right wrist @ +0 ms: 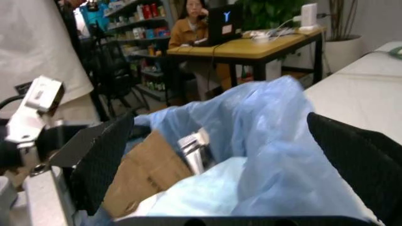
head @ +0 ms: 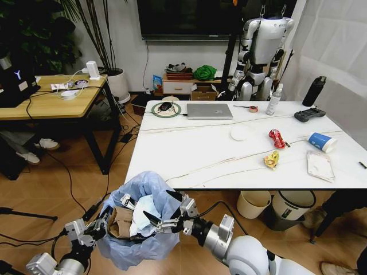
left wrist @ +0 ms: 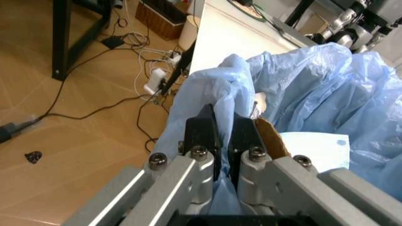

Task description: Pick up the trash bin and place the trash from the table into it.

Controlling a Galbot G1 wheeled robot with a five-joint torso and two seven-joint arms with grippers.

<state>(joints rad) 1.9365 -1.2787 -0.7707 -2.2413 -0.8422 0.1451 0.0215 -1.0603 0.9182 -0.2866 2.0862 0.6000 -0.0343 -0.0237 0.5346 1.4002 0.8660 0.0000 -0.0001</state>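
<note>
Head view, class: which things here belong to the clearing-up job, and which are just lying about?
Job: trash bin, held by left gripper; right gripper over it; red wrapper, yellow wrapper, paper cup, white packet.

Lying about: laptop, black controller, cream bucket.

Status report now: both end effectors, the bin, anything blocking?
Left end effector shut on trash bin bag rim. Right end effector open above bin. Wrappers on table. Nothing blocking.

crinkly translucent plastic trash bin [head: 150, 197] liner; glossy veined table [head: 200, 149]; matt cardboard [right wrist: 141, 176].
</note>
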